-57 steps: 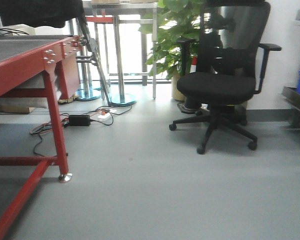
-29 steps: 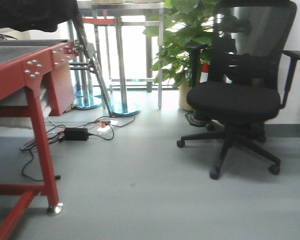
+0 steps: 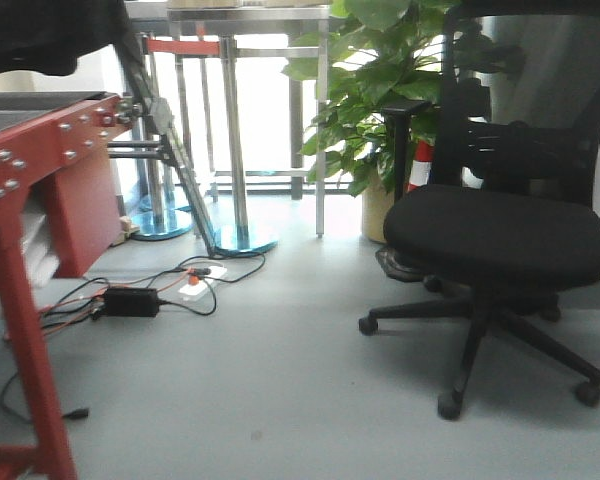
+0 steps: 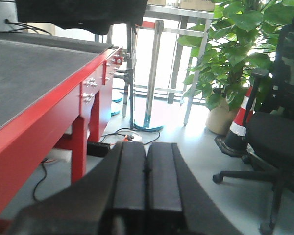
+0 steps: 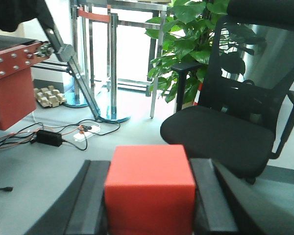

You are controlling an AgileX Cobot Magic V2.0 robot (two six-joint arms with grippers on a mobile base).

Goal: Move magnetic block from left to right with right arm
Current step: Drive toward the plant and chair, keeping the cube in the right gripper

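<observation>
Left gripper [image 4: 147,164]: fingers pressed flat together, nothing between them. Right gripper [image 5: 150,203]: fingers clamped on both sides of the magnetic block [image 5: 149,178].

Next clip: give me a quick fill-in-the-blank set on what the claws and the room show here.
1. The right claw is shut on the magnetic block, whose colour is ____.
2. The left claw is ____ and holds nothing.
3. The office chair in front of the potted plant is coloured ____.
Missing words: red; shut; black.
</observation>
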